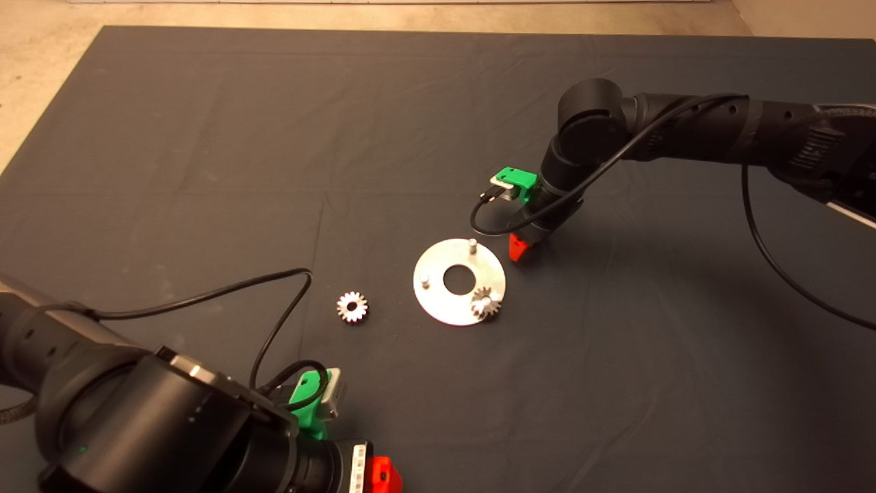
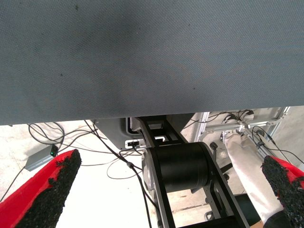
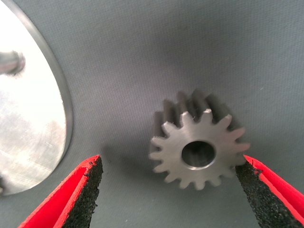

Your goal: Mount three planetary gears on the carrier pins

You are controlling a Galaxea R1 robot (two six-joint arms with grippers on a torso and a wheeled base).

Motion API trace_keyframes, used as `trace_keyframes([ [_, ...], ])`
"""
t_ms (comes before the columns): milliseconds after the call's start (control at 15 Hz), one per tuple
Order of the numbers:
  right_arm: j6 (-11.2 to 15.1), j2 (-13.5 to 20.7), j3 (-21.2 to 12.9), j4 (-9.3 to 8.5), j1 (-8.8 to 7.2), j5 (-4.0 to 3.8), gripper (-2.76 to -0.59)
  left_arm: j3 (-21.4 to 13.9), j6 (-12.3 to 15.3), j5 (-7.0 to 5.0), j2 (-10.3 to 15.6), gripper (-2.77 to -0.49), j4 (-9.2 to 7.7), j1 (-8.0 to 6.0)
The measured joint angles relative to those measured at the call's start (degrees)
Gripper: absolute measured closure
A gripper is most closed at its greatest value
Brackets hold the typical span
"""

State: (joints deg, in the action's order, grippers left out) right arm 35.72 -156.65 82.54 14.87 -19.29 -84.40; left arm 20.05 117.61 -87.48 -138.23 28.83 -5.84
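Note:
The silver disc (image 1: 448,301) lies mid-mat with two bare carrier pins (image 1: 472,243) (image 1: 424,279). One planetary gear (image 1: 485,303) sits on the third pin. A second gear (image 1: 352,307) lies loose on the mat left of the disc. My right gripper (image 1: 519,248) is low at the disc's far right edge and open. In the right wrist view (image 3: 171,164) its fingers straddle a third gear (image 3: 197,142) lying flat on the mat beside the disc (image 3: 28,118); one pad (image 3: 251,185) is close against its teeth. My left gripper (image 1: 380,474) is parked at the lower left, open and empty (image 2: 172,160).
Black cables loop from both wrists over the mat (image 1: 205,171). The left wrist view looks past the mat edge at the robot's base (image 2: 180,166), floor cables and a person's leg (image 2: 247,175).

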Motion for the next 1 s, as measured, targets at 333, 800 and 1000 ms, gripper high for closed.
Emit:
trace_keyframes([
  [333,-0.6,0.0,0.6,0.00,0.00,0.49,-1.96,0.0,0.0,0.00,0.0,-2.77,0.01,0.00],
  [800,-1.8,0.1,1.2,0.00,0.00,0.59,-1.56,0.0,0.0,0.00,0.0,-2.77,0.00,0.00],
  [1000,-2.5,0.1,1.5,0.00,0.00,0.59,-1.41,0.0,0.0,0.00,0.0,-2.77,0.02,-0.02],
])
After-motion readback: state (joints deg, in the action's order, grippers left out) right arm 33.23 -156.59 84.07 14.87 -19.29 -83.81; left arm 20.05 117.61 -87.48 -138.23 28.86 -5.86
